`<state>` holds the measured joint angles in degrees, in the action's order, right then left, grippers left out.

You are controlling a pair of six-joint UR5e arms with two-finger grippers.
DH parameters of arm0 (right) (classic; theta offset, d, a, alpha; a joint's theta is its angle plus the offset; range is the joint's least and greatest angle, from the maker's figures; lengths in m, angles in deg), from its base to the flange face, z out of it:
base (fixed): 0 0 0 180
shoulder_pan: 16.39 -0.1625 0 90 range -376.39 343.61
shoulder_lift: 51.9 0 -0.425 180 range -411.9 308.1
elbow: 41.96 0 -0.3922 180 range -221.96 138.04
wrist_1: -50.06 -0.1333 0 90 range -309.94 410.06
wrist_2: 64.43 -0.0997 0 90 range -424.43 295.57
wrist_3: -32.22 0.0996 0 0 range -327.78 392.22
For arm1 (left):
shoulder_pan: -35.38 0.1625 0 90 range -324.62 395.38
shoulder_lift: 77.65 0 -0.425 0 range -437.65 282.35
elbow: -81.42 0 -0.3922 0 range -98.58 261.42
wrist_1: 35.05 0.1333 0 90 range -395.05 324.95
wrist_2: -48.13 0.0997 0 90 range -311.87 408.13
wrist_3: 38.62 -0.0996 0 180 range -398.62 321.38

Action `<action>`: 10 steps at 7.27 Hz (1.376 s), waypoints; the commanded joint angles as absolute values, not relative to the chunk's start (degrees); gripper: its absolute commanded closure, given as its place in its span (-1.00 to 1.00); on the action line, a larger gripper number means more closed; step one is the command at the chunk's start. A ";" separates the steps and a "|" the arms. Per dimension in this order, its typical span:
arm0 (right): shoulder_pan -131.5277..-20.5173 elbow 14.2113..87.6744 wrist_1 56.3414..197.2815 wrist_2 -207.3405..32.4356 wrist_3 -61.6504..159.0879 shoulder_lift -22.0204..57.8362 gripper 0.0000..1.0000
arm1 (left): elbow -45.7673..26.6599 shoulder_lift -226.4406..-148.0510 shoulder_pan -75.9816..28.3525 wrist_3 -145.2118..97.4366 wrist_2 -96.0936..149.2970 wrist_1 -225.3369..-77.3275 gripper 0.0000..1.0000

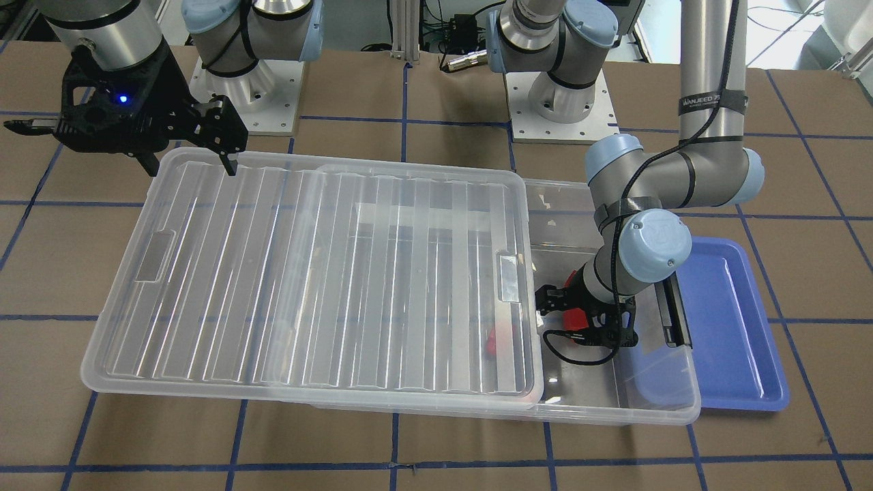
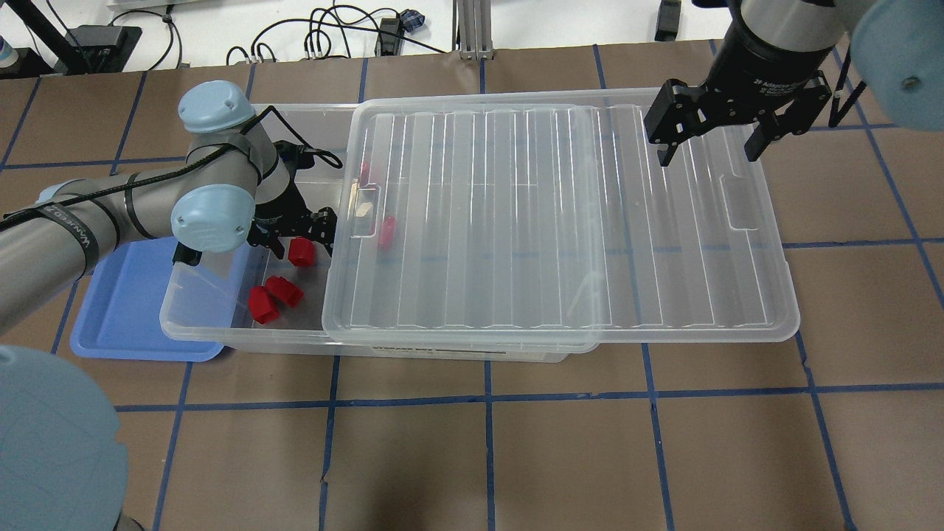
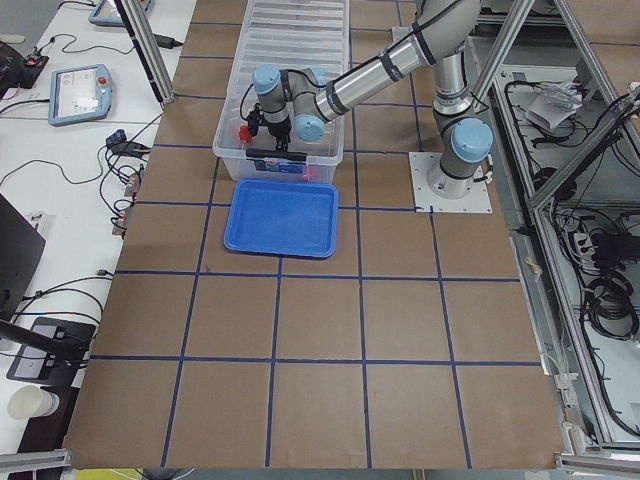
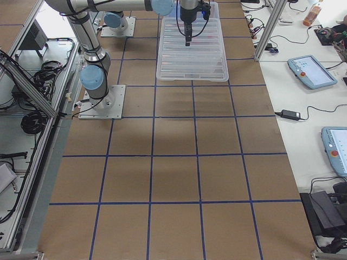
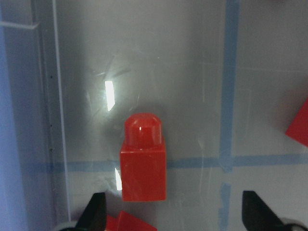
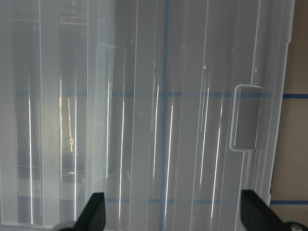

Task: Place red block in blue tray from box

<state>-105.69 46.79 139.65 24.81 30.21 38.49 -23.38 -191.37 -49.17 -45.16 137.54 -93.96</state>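
My left gripper (image 2: 295, 230) reaches into the open end of the clear box (image 2: 221, 333). It is open, just above a red block (image 2: 301, 251). In the left wrist view the red block (image 5: 143, 161) lies flat on the box floor between and just ahead of the open fingertips (image 5: 96, 214). Two more red blocks (image 2: 274, 298) lie nearby, and another (image 2: 386, 230) lies under the lid. The blue tray (image 2: 125, 313) sits beside the box end and holds nothing. My right gripper (image 2: 712, 144) is open and empty, high above the lid.
The ribbed clear lid (image 2: 560, 221) is slid sideways off the box, covers most of it and overhangs onto the table. The box's black latch bar (image 1: 675, 314) is at the end next to the blue tray (image 1: 736, 327). Brown table with blue tape lines.
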 commanded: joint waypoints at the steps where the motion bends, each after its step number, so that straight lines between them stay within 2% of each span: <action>1: -105.69 47.07 139.62 24.78 30.02 38.63 -1.00 | -23.52 -192.35 -49.17 -45.21 137.61 -93.68 -0.25; 2: -105.69 46.98 139.71 24.78 30.02 38.63 -1.00 | -23.44 -192.52 -49.17 -45.21 137.69 -93.76 -0.24; 3: -105.69 46.98 139.45 25.04 30.11 38.80 -1.00 | -22.83 -192.52 -49.17 -44.95 137.70 -93.68 0.48; 4: -105.69 46.98 139.54 25.04 30.02 38.80 -1.00 | -22.56 -192.26 -49.17 -44.95 137.61 -93.59 0.99; 7: -105.69 46.46 139.36 24.78 30.11 38.63 -1.00 | -20.73 -190.16 -49.34 -44.77 137.87 -94.63 1.00; 10: -105.69 46.37 139.10 24.87 29.93 38.80 -1.00 | -7.32 -184.37 -49.60 -44.77 137.34 -115.91 1.00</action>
<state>-105.69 46.40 139.19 24.87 30.10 38.76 -13.41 -186.93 -49.32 -44.78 137.46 -106.01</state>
